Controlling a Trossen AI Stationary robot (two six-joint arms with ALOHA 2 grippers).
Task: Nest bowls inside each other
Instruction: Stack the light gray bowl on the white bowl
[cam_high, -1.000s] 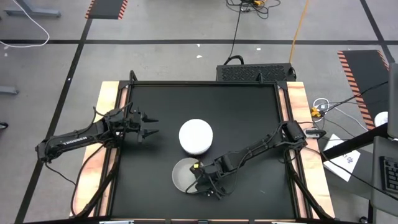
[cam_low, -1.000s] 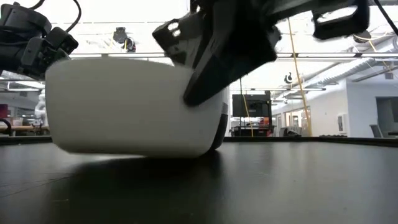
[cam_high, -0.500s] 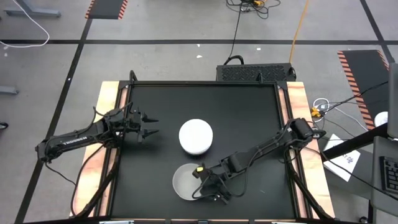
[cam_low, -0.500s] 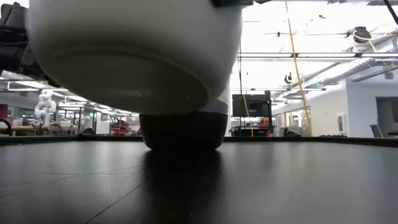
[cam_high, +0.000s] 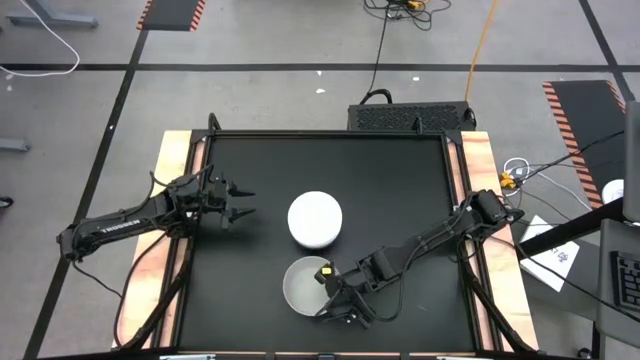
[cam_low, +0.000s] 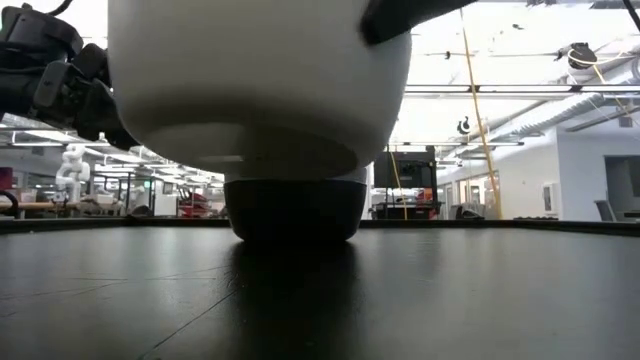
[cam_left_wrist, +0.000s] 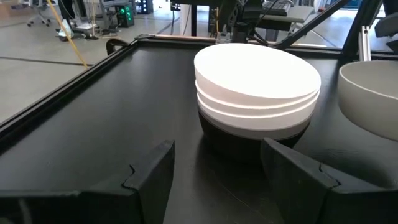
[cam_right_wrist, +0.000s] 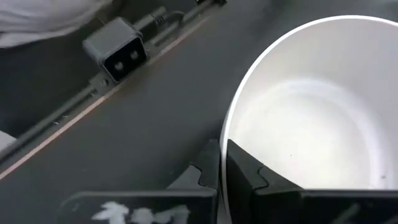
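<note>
Now | right gripper (cam_high: 322, 297): jaws clamped on lifted white bowl's (cam_high: 306, 285) rim, lower centre | left gripper (cam_high: 243, 201): jaws apart, empty, centre-left | stacked bowls (cam_high: 315, 219): mid-tabletop

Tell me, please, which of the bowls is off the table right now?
The single white bowl, pinched by its rim in the right gripper, hangs clear of the mat. The upside-down stack of bowls rests on the table.

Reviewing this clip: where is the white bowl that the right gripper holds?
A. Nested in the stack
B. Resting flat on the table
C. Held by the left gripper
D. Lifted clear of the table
D: in the low view the white bowl hangs above the black table, with the right gripper pinching its rim.
</note>
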